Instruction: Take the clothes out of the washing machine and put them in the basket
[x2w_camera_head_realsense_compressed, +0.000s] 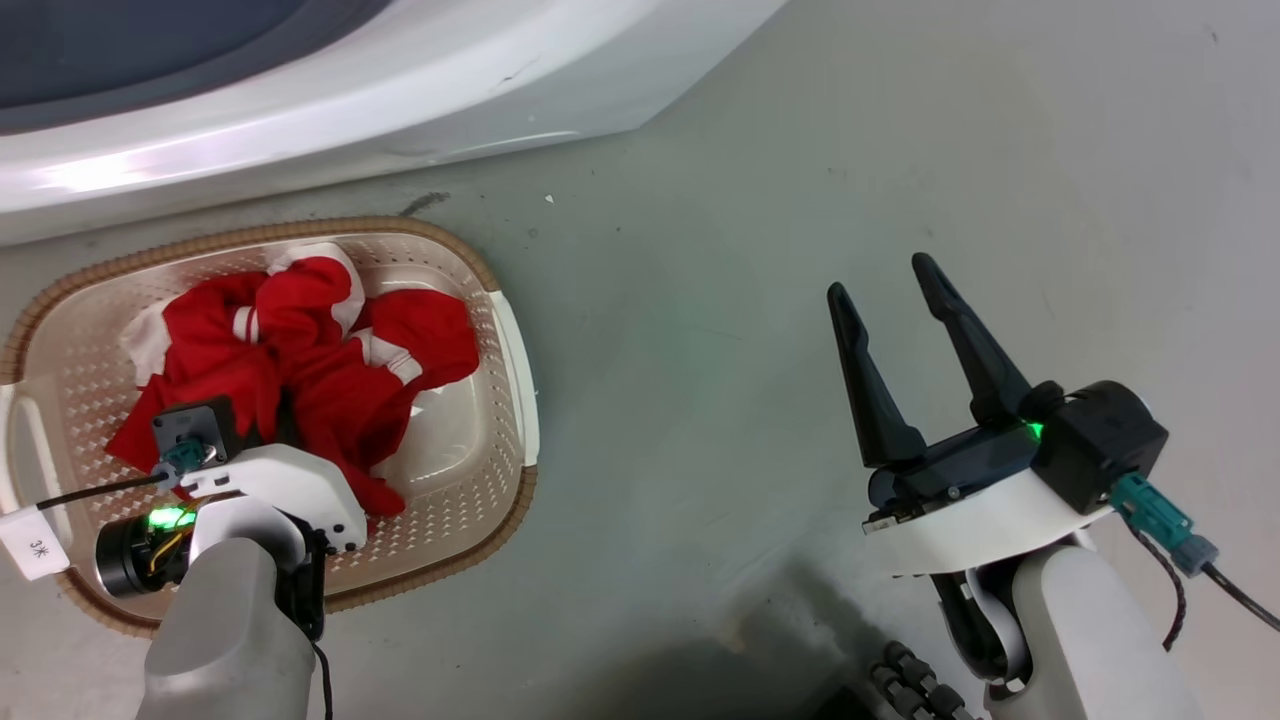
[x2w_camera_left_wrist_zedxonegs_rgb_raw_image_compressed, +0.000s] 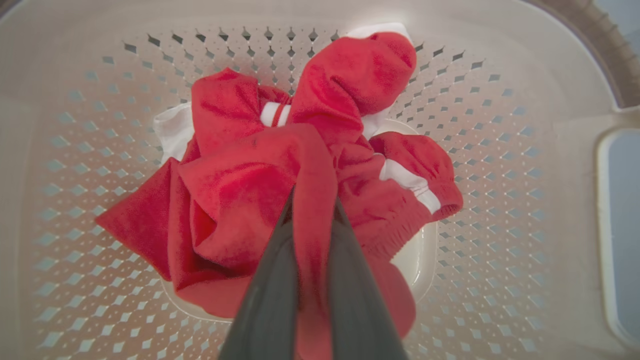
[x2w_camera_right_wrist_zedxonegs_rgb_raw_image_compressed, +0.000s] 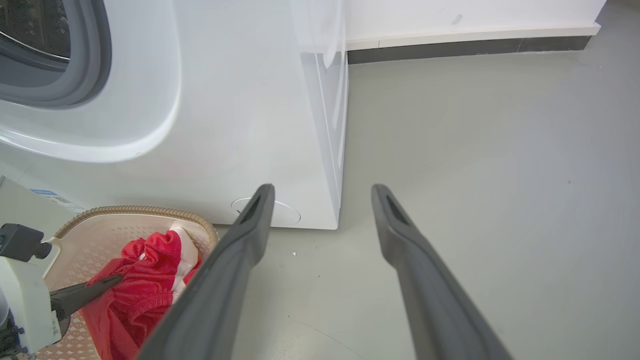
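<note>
Clothes (x2w_camera_head_realsense_compressed: 320, 370) lie bunched in basket (x2w_camera_head_realsense_compressed: 510, 340), left side of head view, just below washing machine (x2w_camera_head_realsense_compressed: 400, 100) along top edge. Your left gripper (x2w_camera_left_wrist_zedxonegs_rgb_raw_image_compressed: 312, 197) is down inside basket, fingers pinched on red fold. Right gripper (x2w_camera_head_realsense_compressed: 878, 275) at right of frame, fingers spread, holding nothing, over bare floor (x2w_camera_head_realsense_compressed: 700, 300).

Risks:
- Raise left arm before letting go: fabric rides up, drags out over rim.
- Fold may cling between fingers after release.
- Snagged cloth could tug light basket, shift or tip it.

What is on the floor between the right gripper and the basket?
Nothing: in the head view, bare grey floor separates the open right gripper from the basket, which holds the clothes.
</note>
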